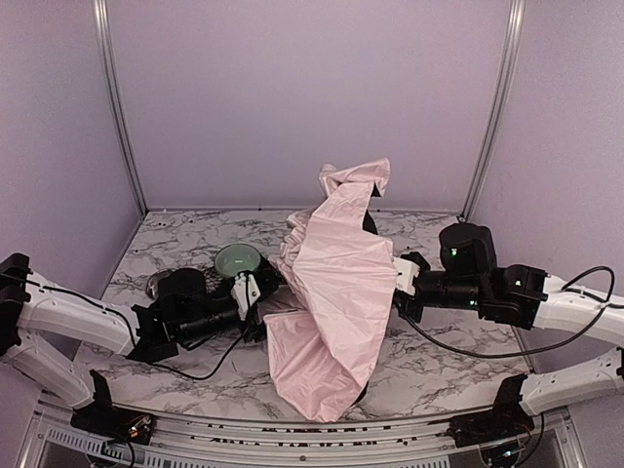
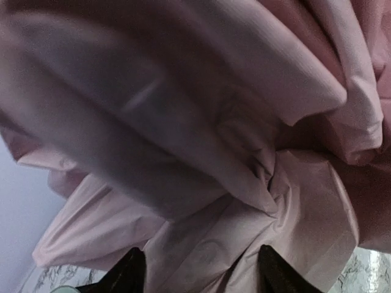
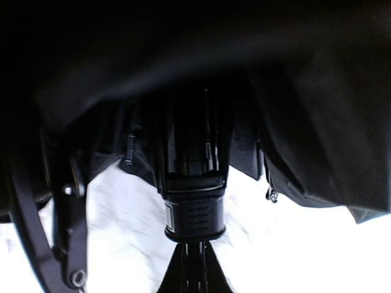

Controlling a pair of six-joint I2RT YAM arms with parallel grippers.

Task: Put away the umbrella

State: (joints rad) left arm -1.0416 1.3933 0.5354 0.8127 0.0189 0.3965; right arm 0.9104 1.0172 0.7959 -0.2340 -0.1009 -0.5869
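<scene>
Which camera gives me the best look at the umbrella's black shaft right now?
Right wrist: the shaft and its ribbed collar sit centred under the dark lining. Top external shows only the pink canopy covering it; left wrist shows just pink fabric folds.

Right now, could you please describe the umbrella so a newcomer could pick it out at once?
Start at the marble table; in its middle rises a big crumpled heap of fabric. That is the umbrella: pale pink outside, black underneath, unlike the small round green dish to its left.
</scene>
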